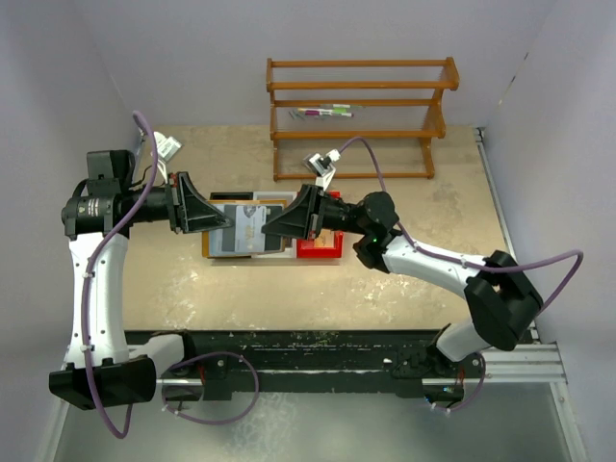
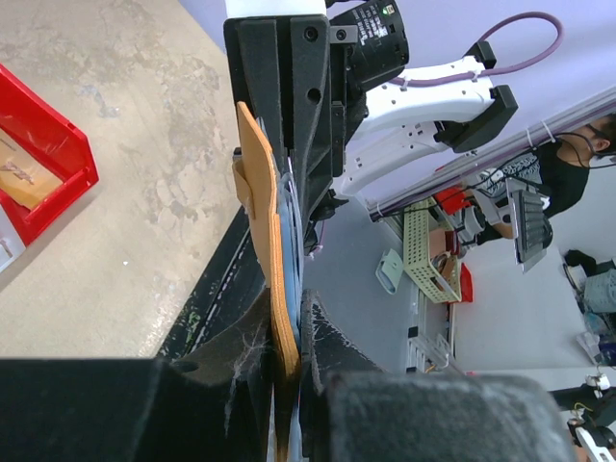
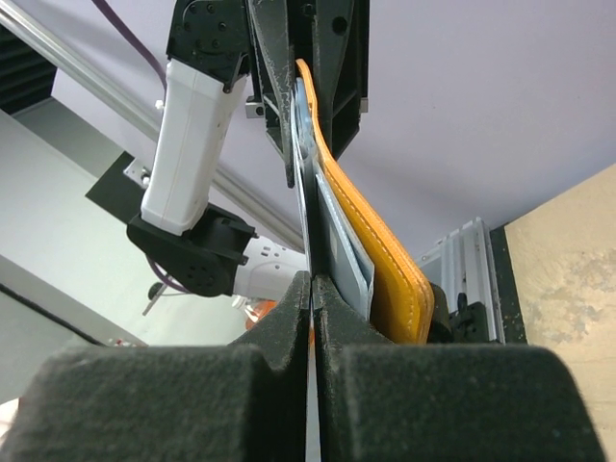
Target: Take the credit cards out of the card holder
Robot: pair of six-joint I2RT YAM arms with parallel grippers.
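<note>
As I read the wrist views, left fingers [image 2: 337,366]: clamped on the card holder [image 2: 260,202].
Right fingers [image 3: 274,332]: pinched on a thin credit card [image 3: 308,207].
Card holder: above the bench [image 1: 404,308].
Visible from above: a card face.

The card holder [image 1: 245,237], a tan-orange folding wallet with a pale blue-grey lining, was spread open with the lining upward, gripped at its left edge by the left claw [image 1: 219,219]. Edge-on from the right wrist, its orange cover bowed outward beside a blue-grey pocket. A thin pale credit card [image 3: 305,217] was pinched in the closed right claw [image 1: 269,227], its far end inside the holder.
</note>
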